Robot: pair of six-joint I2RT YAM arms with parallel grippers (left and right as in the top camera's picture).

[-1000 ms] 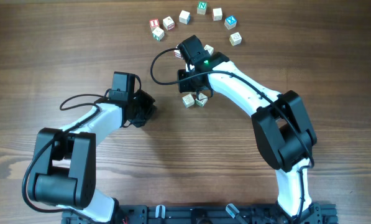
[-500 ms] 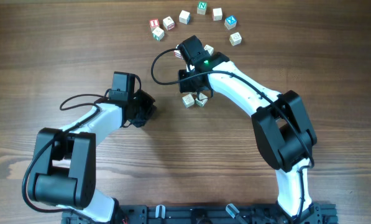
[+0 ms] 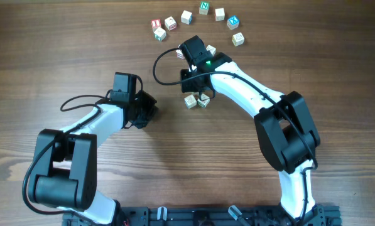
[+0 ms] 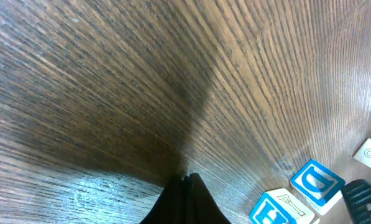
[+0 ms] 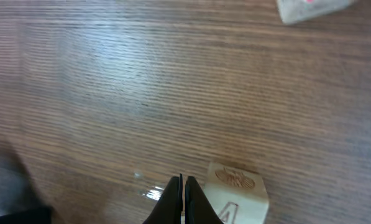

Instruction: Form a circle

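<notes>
Overhead: arc open toward the robot, both grippers closed

Table: dark wood grain, carries everything. Right arm reaches in close to the arc. Left arm lies well apart from the arc, on its left.

Arc: about eight pale letter cubes in a curve, open toward the robot. No closed ring yet. Loose pair sits on the robot's side of the arc, the two touching. Hidden cube is half under the right wrist, just inside the arc.

Right gripper: tips pressed together, empty, low over the wood between arc and loose pair, with one cube just beside them. Left gripper: pinched closed too, holding nothing.

Judgement: the step looks like nudging the loose pair outward to start the arc's missing side. Push low on one face, one cube at a time, matching the arc's spacing.

In the way: the pair touch, so one may drag the other. The wrist hides cubes from above, and a wide sweep could scatter the arc.
</notes>
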